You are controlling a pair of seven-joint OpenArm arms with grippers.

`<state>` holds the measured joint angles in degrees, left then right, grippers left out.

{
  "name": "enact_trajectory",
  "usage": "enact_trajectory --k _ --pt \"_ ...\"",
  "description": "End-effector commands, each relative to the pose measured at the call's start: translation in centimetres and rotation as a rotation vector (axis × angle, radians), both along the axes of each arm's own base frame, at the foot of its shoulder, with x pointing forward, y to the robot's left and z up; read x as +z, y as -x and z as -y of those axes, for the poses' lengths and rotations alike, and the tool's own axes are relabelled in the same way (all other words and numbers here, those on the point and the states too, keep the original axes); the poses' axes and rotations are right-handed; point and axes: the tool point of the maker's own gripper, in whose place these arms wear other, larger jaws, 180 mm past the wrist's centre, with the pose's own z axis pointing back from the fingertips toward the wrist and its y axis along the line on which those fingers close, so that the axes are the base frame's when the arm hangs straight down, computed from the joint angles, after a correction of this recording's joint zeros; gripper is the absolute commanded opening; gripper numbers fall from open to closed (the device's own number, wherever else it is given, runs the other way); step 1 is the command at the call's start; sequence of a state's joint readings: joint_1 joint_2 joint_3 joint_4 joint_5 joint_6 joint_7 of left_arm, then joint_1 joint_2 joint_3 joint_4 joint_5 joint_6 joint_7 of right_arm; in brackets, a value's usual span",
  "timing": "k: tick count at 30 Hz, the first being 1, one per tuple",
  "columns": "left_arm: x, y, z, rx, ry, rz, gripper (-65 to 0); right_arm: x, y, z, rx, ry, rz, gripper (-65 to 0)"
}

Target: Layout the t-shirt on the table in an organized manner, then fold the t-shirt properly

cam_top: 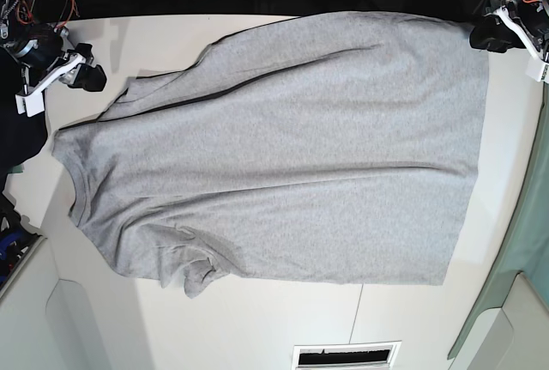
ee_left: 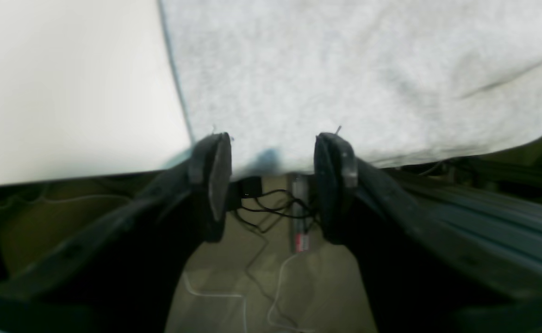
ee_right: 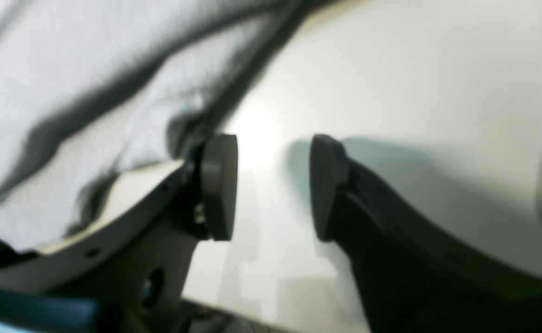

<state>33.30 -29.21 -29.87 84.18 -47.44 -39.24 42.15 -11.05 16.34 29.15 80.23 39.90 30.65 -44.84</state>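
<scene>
Shirt: the t-shirt (cam_top: 283, 147) lies spread across the middle of the worktop (cam_top: 257, 318), plain grey side up, collar end to the left and hem to the right.
Trouble spot: the near-left sleeve (cam_top: 193, 271) is bunched and curled under; shallow creases run lengthwise over the body.
Left gripper: you have the left gripper (ee_left: 273, 185) at the far-right hem corner, fingers (ee_left: 215, 175) apart, with nothing pinched that you can see; the hem edge sits just at the tips.
Right gripper: the right gripper (ee_right: 273, 187) hangs over bare worktop by the far-left sleeve, fingers (ee_right: 220, 185) apart and empty, cloth just beside one of them.
Stage: you look close to finished with the spreading; no fold is made yet.
Risk one: fold now and the crumpled sleeve gets trapped inside, giving you a lumpy, lopsided result.
Risk two: the far hem sits at the worktop's edge, so a careless tug there could drag cloth over the side.
Risk three: grip too shallowly and thin cotton slips out mid-lift.
</scene>
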Motion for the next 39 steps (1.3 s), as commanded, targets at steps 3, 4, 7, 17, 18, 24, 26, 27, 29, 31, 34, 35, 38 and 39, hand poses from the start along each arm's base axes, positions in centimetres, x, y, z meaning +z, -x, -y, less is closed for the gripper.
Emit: enact_trajectory --k 3,4,7,17,18,24,26,27,29,31,34,35,38,39 --pt "0.6 -0.7 -0.9 0.002 -0.019 0.033 -33.2 0.7 -1.6 -0.1 -0.001 -0.008 0.047 -39.1" --pt "0.6 -0.8 -0.9 0.002 -0.024 0.036 -33.2 0.5 -1.8 -0.4 0.0 -0.012 0.045 -39.1" --pt "0.6 -0.8 -1.0 0.001 -0.028 0.036 -33.2 0.0 -2.3 -1.6 0.016 -0.035 0.037 -39.1" --pt "0.6 -1.2 -1.6 0.038 -0.043 0.037 -34.8 -0.8 -3.2 -4.9 0.115 -0.049 0.019 -40.9" --pt "0.5 -1.1 -1.8 0.05 -0.051 0.032 -38.3 -0.8 -3.2 -4.9 0.116 -0.05 0.018 -44.6" --pt "0.9 -1.8 -2.4 0.076 -0.074 0.076 -65.0 -0.5 -3.6 -4.7 0.105 -0.046 0.043 -65.0" --pt "1.0 -1.8 -2.5 0.07 -0.076 0.074 -65.0 -0.4 -3.4 -4.7 0.114 -0.047 0.03 -65.0" --pt "1.1 -1.9 -2.4 0.058 -0.074 0.076 -65.0 -0.3 -3.3 -4.7 0.123 -0.044 0.02 -65.0" --pt "1.4 -1.8 -2.0 0.004 -0.066 0.072 -65.0 0.3 -3.1 -4.6 0.136 -0.037 0.013 -65.0" --pt "2.1 -1.8 -1.6 -0.019 -0.035 0.082 -65.0 1.5 -3.2 -4.1 0.13 -0.04 0.034 -65.0" --pt "3.2 -1.6 -1.1 -0.037 -0.009 0.097 -65.0 2.9 -2.9 -2.9 0.119 -0.012 0.067 -65.0" --pt "3.7 -1.8 -0.9 -0.051 -0.008 0.107 -65.0 3.4 -2.8 -2.5 0.114 -0.002 0.08 -65.0" --pt "5.0 -2.5 0.0 -0.098 -0.015 0.139 -65.0 4.5 -2.7 -1.7 0.116 0.026 0.1 -65.0" --pt "5.4 -2.7 0.3 -0.112 -0.019 0.147 -65.0 4.6 -2.5 -1.6 0.121 0.033 0.099 -65.0"
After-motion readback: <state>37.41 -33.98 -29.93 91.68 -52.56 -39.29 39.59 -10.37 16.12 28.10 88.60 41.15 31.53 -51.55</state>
